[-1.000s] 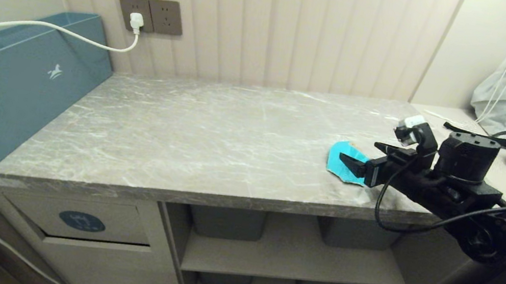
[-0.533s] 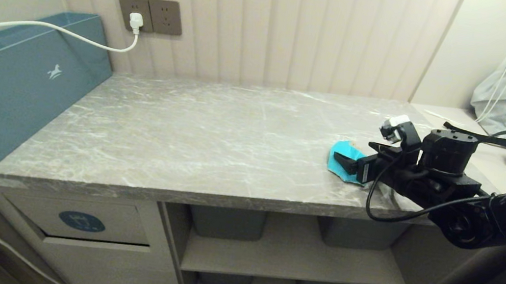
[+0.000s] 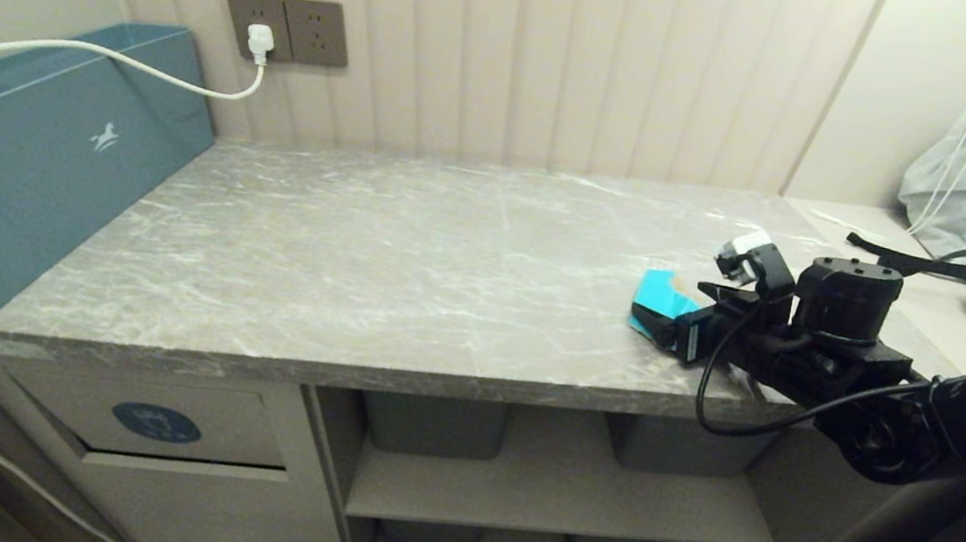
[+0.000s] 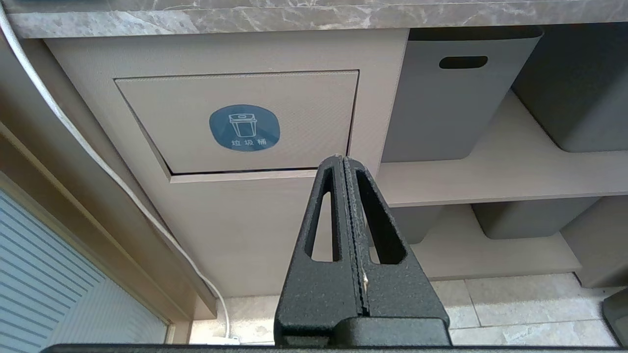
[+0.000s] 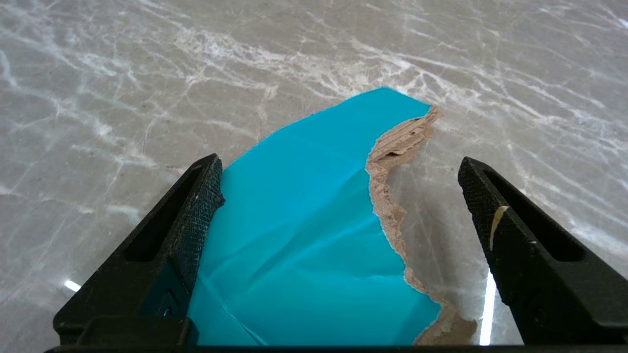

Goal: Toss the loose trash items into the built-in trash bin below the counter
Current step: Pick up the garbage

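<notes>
- Counter (image 3: 410, 251): wide bare stretch between the blue box (image 3: 15, 168) at its left end and the turquoise scrap (image 3: 657, 297) near its front-right corner.
- White cable (image 3: 125, 60) arcs over the box's back corner.

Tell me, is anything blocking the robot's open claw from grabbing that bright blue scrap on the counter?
Nothing visible is in the way. The right gripper is open right over the turquoise scrap, one finger on either side of it, with only bare counter around. The left gripper is shut, parked low in front of the trash bin flap.
</notes>
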Robot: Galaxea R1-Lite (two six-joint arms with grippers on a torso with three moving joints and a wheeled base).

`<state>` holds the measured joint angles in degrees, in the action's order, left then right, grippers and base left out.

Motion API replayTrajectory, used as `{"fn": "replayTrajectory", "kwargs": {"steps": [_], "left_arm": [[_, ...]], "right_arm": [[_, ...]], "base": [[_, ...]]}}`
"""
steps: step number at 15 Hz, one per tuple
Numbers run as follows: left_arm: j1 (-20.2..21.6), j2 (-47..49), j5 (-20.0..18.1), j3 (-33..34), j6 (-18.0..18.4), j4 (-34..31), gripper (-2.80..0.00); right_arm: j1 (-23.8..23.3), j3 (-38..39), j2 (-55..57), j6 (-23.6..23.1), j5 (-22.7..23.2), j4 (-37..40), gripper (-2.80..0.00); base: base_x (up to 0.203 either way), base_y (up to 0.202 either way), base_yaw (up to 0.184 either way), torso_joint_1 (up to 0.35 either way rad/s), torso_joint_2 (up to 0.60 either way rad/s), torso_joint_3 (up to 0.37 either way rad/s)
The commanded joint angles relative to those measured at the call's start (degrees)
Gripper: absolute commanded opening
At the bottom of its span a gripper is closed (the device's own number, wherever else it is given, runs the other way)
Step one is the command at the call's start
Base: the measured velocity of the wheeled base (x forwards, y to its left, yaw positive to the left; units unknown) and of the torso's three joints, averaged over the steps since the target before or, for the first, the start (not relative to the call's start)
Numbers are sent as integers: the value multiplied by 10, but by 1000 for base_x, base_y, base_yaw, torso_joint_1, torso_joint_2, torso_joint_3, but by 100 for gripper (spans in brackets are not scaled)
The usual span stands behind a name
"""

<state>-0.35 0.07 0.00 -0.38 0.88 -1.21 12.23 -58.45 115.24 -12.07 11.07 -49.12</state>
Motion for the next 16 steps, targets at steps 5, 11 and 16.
{"fn": "replayTrajectory", "kwargs": {"steps": [5,11,16], "left_arm": [[0,0,0,0,0,0,-280],[0,0,0,0,0,0,-280],[0,0,0,0,0,0,-280]], "right_arm": [[10,10,-11,-1,1,-2,-280],[9,11,-21,-2,1,-2,-280],[8,8,-28,-13,1,-1,-280]], "base": [[0,0,0,0,0,0],[0,0,0,0,0,0],[0,0,0,0,0,0]]}}
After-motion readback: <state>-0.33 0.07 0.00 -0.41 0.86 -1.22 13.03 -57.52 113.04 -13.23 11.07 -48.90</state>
